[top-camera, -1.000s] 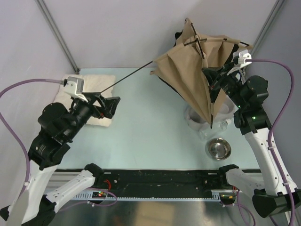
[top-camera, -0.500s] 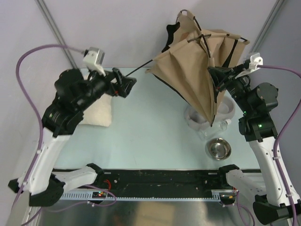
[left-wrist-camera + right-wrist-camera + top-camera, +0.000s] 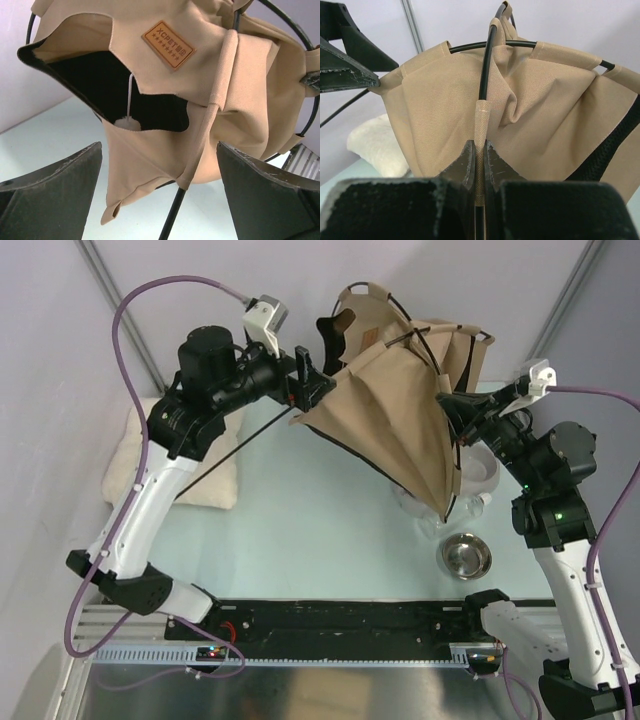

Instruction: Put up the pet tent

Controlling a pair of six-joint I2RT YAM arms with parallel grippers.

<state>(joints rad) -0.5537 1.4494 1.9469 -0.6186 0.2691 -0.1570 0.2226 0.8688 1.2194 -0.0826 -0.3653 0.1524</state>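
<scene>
Top external view: a pale blue table [image 3: 300, 530], with the pet tent [image 3: 400, 420] of tan fabric and black trim lifted above its far right part, crumpled and tilted between two robot arms. A fluffy cream cushion [image 3: 125, 455] lies at the table's left edge. The left gripper [image 3: 322, 388] has its jaws spread wide at the tent's left edge, grasping nothing. The right gripper [image 3: 480, 160] is clenched on the fabric sleeve around the tent's dark pole [image 3: 486, 70]. A steel bowl [image 3: 465, 557] sits on the table in front of the tent. A brown label patch [image 3: 168, 45] and a white pompom [image 3: 128, 122] show at the tent's opening.
</scene>
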